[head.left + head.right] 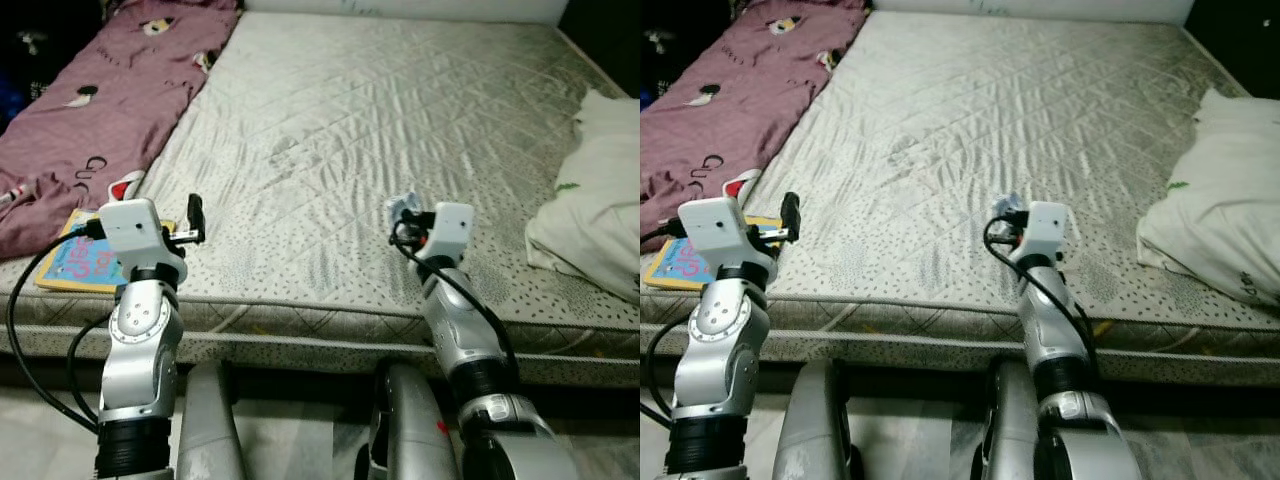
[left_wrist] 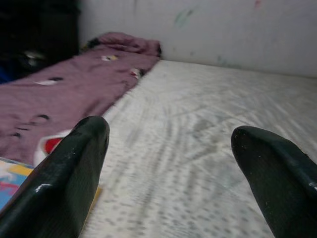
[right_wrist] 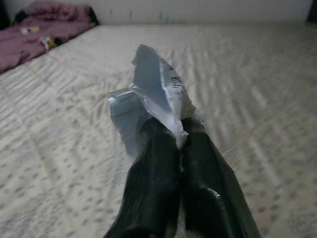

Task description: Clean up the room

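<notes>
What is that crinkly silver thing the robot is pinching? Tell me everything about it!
The wrapper is a small crumpled scrap, shiny silver-white like foil or plastic, torn at the edges, with tiny dark print on one side. It sticks up out of the right gripper, whose two black fingers are closed on its lower end, holding it just above the pale quilted mattress.

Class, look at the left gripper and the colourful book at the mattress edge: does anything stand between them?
Nothing visible does. The left gripper, fingers open, hovers over bare mattress; the book lies beside it, at the edge of the purple blanket.
</notes>
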